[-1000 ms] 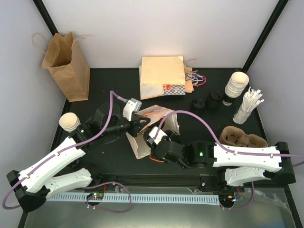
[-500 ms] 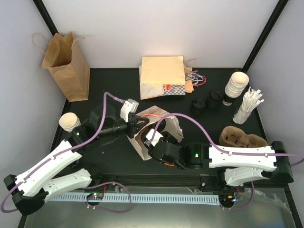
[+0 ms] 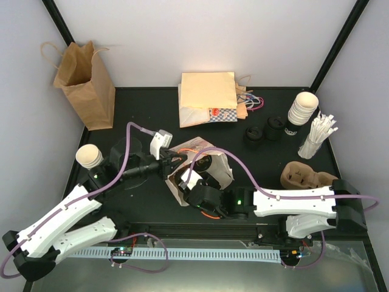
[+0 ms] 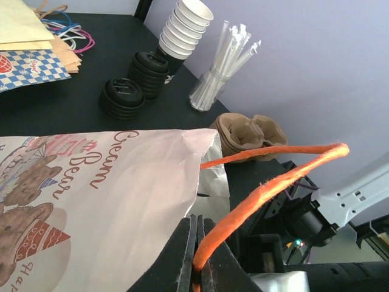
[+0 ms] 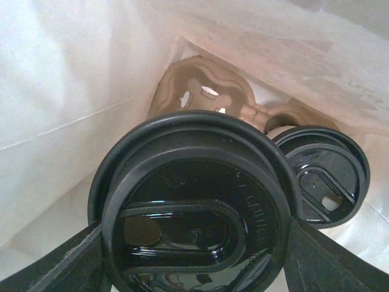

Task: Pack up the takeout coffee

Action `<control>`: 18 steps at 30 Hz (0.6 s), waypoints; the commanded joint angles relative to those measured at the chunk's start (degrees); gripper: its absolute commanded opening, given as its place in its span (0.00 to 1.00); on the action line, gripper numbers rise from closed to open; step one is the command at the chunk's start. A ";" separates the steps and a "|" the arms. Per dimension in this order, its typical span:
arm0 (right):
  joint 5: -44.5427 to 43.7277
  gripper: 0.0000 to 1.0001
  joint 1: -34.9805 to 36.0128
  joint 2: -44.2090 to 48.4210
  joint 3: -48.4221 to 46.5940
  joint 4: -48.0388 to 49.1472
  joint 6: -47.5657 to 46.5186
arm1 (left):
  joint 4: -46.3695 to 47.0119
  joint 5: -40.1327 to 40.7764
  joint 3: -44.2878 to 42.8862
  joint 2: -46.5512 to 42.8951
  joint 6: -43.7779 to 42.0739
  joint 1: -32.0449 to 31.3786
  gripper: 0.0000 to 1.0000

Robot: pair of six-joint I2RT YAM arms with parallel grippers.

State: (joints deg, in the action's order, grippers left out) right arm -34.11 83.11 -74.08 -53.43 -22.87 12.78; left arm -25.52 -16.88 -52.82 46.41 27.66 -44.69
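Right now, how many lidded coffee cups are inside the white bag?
2. The near cup is held by the right gripper. The far cup sits to its right, deeper in the white bag, in the brown carrier. The near lid may hide others.

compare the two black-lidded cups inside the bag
The nearer cup is gripped by the right gripper; the farther cup stands free. The nearer cup is closer to the white bag's mouth; the farther cup lies deeper, apparently seated in the cardboard carrier. Both have black lids.
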 commanded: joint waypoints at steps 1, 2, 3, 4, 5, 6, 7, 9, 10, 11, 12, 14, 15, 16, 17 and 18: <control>0.28 0.39 -1.05 -1.99 -0.54 4.83 2.64 | 0.51 -2.74 0.30 -1.53 -1.89 0.39 0.01; 0.08 0.39 -1.10 -2.41 -0.52 5.61 2.70 | 0.10 -2.77 0.30 -1.72 -2.03 0.39 0.02; -0.25 0.39 -1.19 -2.85 -0.39 6.51 2.70 | -0.18 -2.74 0.42 -1.99 -2.10 0.39 0.01; -0.52 0.39 -1.27 -3.27 -0.22 7.49 2.61 | -0.39 -2.80 0.53 -2.29 -2.23 0.39 0.02; -0.93 0.38 -1.36 -3.65 -0.06 8.44 2.46 | -0.43 -2.80 0.70 -2.70 -2.45 0.39 0.02; -1.49 0.38 -1.37 -3.96 0.39 9.71 2.42 | -0.43 -2.73 0.96 -3.11 -2.56 0.35 0.02; -1.75 0.37 -1.42 -4.23 1.05 11.21 2.04 | -0.58 -2.42 1.07 -3.43 -2.56 0.38 0.02; -2.75 0.36 -1.44 -4.82 1.94 13.87 1.72 | -0.99 -1.80 0.95 -3.77 -2.53 0.54 0.02; -3.28 0.35 -1.50 -5.10 2.39 15.05 1.85 | -1.33 -1.59 0.72 -3.72 -2.47 0.52 0.01; -3.36 0.35 -1.72 -5.43 2.65 16.03 2.25 | -1.63 -1.38 0.59 -3.63 -2.27 0.63 0.01; -2.08 0.35 -2.37 -5.74 2.48 16.15 2.90 | -1.86 -1.35 0.42 -3.49 -2.20 0.64 0.02; -0.53 0.35 -3.79 -5.98 1.75 14.93 4.94 | -2.20 -1.48 0.35 -3.33 -2.20 0.65 0.02; -0.03 0.35 -4.29 -5.80 1.61 14.41 6.11 | -2.29 -1.54 0.42 -3.34 -2.31 0.64 0.01; 0.14 0.34 -4.58 -5.41 1.65 13.97 6.84 | -2.40 -1.50 0.58 -3.47 -2.33 0.65 0.01; 0.18 0.34 -4.83 -5.11 1.62 13.32 7.88 | -2.43 -1.10 0.73 -3.63 -2.17 0.72 0.02; 0.26 0.35 -5.02 -4.77 1.47 12.60 9.13 | -2.43 -0.74 0.97 -3.80 -2.11 0.74 0.02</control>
State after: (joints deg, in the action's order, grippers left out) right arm -33.76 79.33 -80.18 -51.59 -11.66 16.45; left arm -27.27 -18.22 -51.70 43.46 25.91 -44.56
